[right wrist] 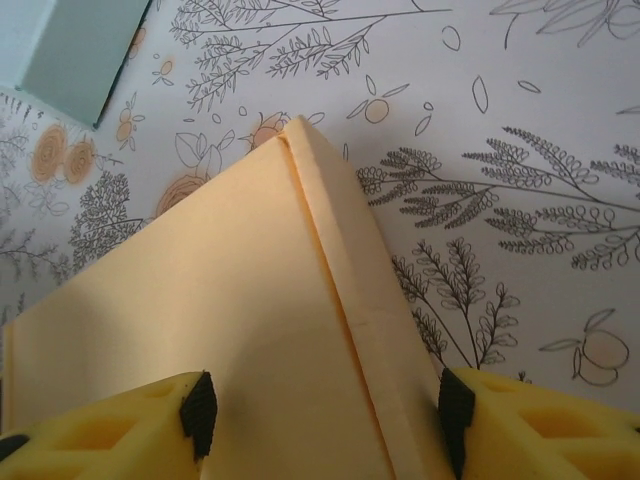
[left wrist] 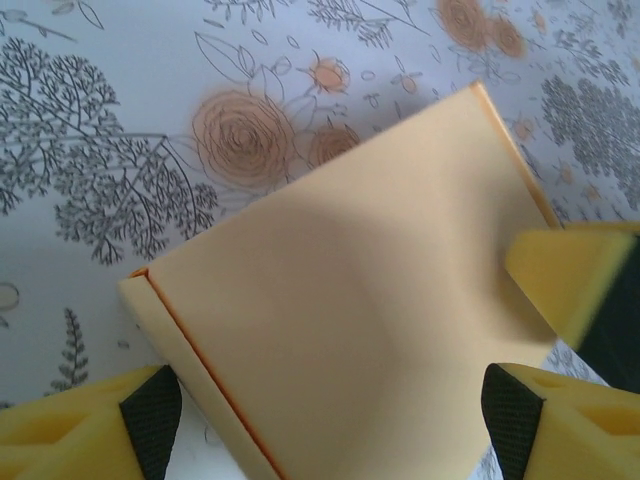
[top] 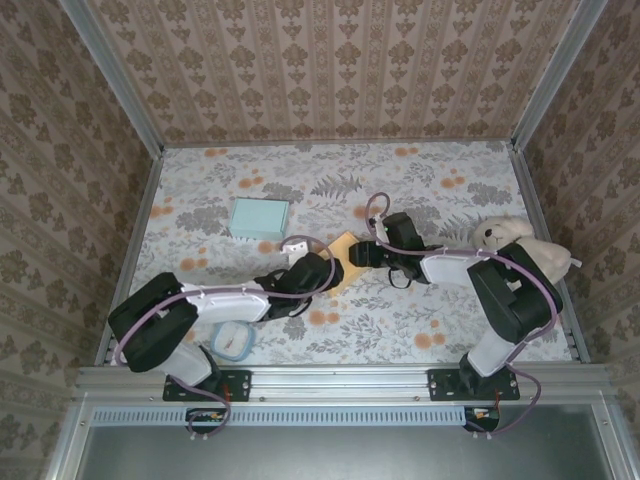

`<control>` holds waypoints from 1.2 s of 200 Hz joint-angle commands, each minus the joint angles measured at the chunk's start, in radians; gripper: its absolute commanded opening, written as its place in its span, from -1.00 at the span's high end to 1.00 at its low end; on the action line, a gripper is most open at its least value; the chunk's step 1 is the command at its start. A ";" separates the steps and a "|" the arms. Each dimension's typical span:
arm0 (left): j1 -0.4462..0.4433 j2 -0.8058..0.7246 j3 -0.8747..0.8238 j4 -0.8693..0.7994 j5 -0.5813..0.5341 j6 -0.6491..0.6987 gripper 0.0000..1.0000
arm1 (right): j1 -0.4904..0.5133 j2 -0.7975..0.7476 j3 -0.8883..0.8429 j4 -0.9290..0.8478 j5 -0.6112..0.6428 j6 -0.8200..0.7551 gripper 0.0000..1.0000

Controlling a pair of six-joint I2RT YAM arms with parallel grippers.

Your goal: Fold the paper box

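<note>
The paper box (top: 343,248) is a flat pale-yellow folded card lying on the flowered table cover in the middle. My left gripper (top: 318,268) comes at it from the left and my right gripper (top: 362,255) from the right, both low over it. In the left wrist view the box (left wrist: 350,300) lies between the open jaws of the left gripper (left wrist: 330,420), with a thin orange crease along its left flap. A yellow finger (left wrist: 578,280) of the right gripper shows at the box's right edge. In the right wrist view the right gripper (right wrist: 325,415) stands open astride the box (right wrist: 230,300) and its folded side strip.
A teal flat box (top: 260,218) lies behind and left of the paper box, its corner also in the right wrist view (right wrist: 70,45). A plush toy (top: 510,240) sits at the right edge. A blue-rimmed item (top: 232,340) lies by the left arm's base. Patterned walls enclose the table.
</note>
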 commanded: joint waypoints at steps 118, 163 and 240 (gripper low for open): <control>0.174 0.273 0.481 -0.104 0.187 0.219 -0.61 | -0.011 -0.105 0.010 0.126 0.189 0.178 -0.13; 0.241 0.408 0.628 -0.125 0.248 0.250 -0.57 | -0.055 0.004 0.049 0.201 0.212 0.185 -0.14; 0.284 0.435 0.638 -0.145 0.186 0.290 -0.73 | -0.084 0.060 0.076 0.177 0.266 0.170 -0.53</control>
